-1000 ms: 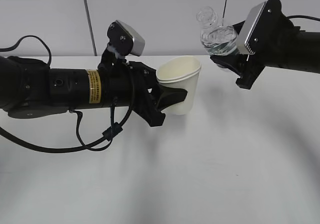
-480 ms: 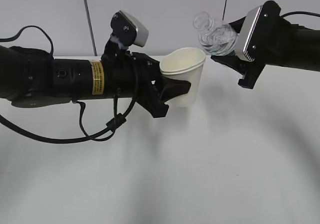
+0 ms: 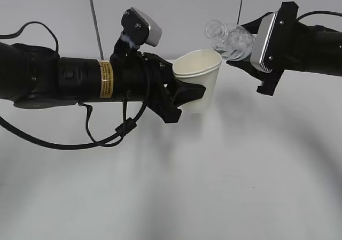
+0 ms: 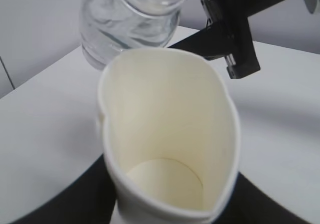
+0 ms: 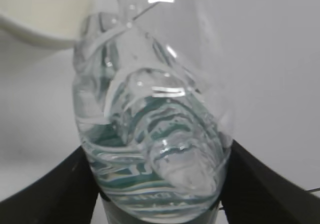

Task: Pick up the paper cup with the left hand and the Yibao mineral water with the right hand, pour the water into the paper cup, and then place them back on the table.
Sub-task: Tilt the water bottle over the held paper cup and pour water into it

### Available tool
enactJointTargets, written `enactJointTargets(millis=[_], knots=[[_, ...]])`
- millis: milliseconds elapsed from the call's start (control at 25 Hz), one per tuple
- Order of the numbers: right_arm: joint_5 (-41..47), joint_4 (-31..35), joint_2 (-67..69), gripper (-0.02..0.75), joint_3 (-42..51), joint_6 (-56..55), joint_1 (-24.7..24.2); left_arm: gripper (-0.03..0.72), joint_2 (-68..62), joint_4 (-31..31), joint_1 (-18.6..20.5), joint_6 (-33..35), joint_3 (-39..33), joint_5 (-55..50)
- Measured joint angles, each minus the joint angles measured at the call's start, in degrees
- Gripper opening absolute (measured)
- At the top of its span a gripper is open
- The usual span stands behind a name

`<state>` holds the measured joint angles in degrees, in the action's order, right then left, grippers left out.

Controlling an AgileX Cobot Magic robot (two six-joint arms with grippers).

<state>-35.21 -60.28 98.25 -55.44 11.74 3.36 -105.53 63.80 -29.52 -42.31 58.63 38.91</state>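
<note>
Your left gripper (image 3: 193,97) is clamped around the paper cup (image 3: 200,79), one black finger on each side of its lower half. The squeeze shows in the left wrist view, where the cup's rim (image 4: 165,129) is pressed from round into a long oval. The cup is lifted clear of the white table (image 3: 224,186) and leans slightly toward the right arm. Its bottom (image 4: 165,181) looks dry and bare, though the view down into it is soft.

Your right gripper (image 3: 241,63) grips the water bottle (image 3: 230,38) around its labelled lower body. The bottle is tipped over toward the cup, with its open neck (image 3: 212,29) pointing left and sitting just above and beside the cup's far rim. In the right wrist view the clear ribbed body (image 5: 150,119) fills the frame between the two black fingers (image 5: 55,189). The green label shows through the plastic near the bottom, and the cup's rim (image 5: 40,14) sits at the upper left. Water (image 3: 238,39) lies in the bottle's body; you cannot tell from these views whether any has reached the neck.
</note>
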Motion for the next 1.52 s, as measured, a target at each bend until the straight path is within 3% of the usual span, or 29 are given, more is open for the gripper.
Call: enactJointTargets(millis=[1520], knots=[[-0.22,1.18,0.0,0.501,-0.28,16.45,0.0,0.335,0.0,1.31,-0.97,-0.22,0.08,-1.02]])
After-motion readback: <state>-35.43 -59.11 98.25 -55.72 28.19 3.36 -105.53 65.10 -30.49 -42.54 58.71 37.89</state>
